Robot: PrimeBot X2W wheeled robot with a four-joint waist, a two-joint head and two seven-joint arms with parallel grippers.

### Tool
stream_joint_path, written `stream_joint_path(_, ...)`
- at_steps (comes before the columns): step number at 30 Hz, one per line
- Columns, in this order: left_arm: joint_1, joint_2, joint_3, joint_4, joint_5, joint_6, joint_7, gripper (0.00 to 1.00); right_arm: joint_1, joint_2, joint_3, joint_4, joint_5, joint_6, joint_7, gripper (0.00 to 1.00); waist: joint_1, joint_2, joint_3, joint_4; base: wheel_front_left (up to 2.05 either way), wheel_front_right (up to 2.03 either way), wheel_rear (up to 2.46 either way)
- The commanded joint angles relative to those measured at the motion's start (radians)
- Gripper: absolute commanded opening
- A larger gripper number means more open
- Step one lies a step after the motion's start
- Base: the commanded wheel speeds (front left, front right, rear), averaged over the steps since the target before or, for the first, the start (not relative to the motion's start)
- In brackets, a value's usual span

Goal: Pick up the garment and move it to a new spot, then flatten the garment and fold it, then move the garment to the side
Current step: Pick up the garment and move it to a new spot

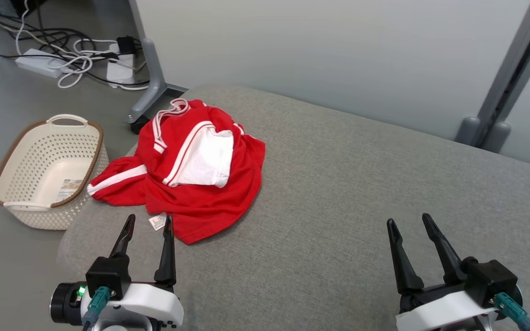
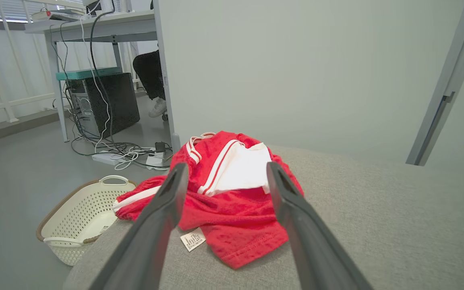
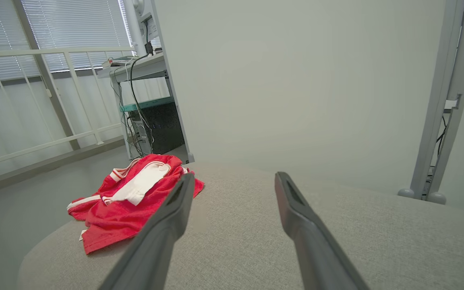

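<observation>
The red-and-white garment (image 1: 200, 184) lies in a crumpled heap on the grey cushion (image 1: 338, 193), at the edge nearest the basket (image 1: 44, 218). One striped sleeve droops over that edge toward the basket. Nothing is lifted yet, so the step in hand looks like the first pick-up.

Both grippers are spread wide and hold nothing. The left gripper (image 1: 149, 217) hovers short of the garment's near hem, on the basket side of the cushion. The right gripper (image 1: 408, 219) hovers over bare cushion, well away from the basket.

To pick up cleanly, the left gripper would do best to pinch a thick fold, not the thin hem or the white label (image 1: 158, 222), so the heap rises together. The sleeve should be lifted clear before the garment is carried away from the basket.

From the head view it is hard to say whether a left fingertip touches the fabric; but it is well clear. The left wrist view frames the heap between its fingers (image 2: 165, 213), and shows a person's shoe (image 2: 157, 108) on the floor beyond the basket. The right wrist view shows how much bare cushion lies on the side away from the basket, enough, probably, for flattening.
</observation>
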Motion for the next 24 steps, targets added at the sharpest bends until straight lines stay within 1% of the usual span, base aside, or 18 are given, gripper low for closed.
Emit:
stream_joint_path(1, 0.004, 0.004, 0.004, -0.006, -0.008, 0.007, 0.002, 1.00, -0.003, -0.006, -0.002, 0.002, 0.006, 0.002, -0.006, 1.00, 0.0000, 0.0000, -0.005, 0.029, 0.00, 0.00, 0.00)
stream_joint_path(9, 0.015, 0.016, 0.007, -0.025, -0.018, 0.012, 0.016, 1.00, -0.008, -0.006, 0.005, 0.004, 0.013, 0.002, -0.007, 1.00, 0.0000, 0.0000, -0.005, 0.052, 0.00, 0.00, 0.00)
stream_joint_path(16, 0.018, 0.033, 0.018, -0.041, -0.032, 0.015, 0.045, 1.00, -0.014, -0.006, 0.020, 0.012, 0.025, 0.002, -0.007, 1.00, 0.0000, 0.0000, -0.009, 0.035, 0.00, 0.00, 0.00)
stream_joint_path(20, -0.012, 0.039, 0.026, -0.068, -0.062, -0.001, 0.096, 1.00, -0.017, -0.006, 0.023, 0.012, 0.027, 0.002, -0.006, 1.00, 0.0000, 0.0000, -0.009, 0.020, 0.00, 0.00, 0.00)
stream_joint_path(24, -0.065, 0.070, 0.045, -0.093, -0.088, -0.011, 0.194, 1.00, -0.026, -0.006, 0.023, 0.004, 0.018, 0.002, -0.006, 1.00, 0.0000, 0.0000, 0.008, -0.007, 0.00, 0.00, 0.00)
